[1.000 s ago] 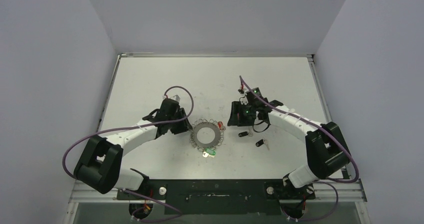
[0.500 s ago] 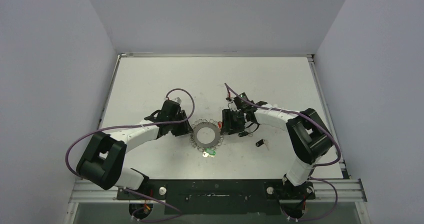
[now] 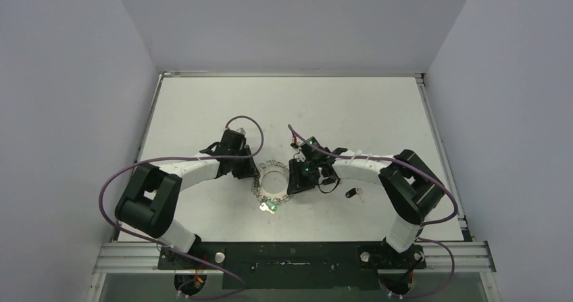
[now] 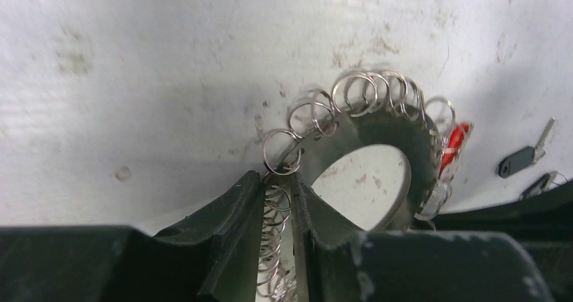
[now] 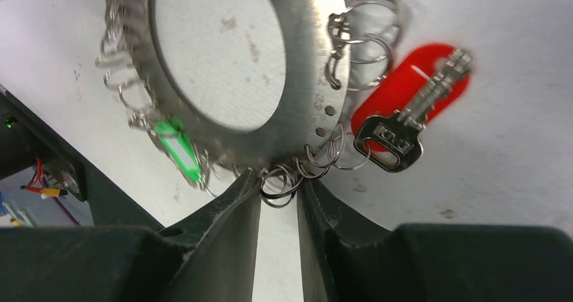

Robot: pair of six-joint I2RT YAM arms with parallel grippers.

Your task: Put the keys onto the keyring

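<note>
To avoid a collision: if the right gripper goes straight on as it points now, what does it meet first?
The right gripper would first meet the wire loops on the rim of the keyring, right at its fingertips, though depth is unclear.

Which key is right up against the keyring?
The all-silver key lying on the red tag, at the rim of the keyring. The black-headed keys lie off to the side, apart from it.

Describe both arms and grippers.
The left arm and right arm match: white tubular links between bulky black joint housings, each trailed by a looping purple cable. The left gripper and right gripper have two black, wedge-shaped fingers. Green lights glow on the right wrist.
</note>
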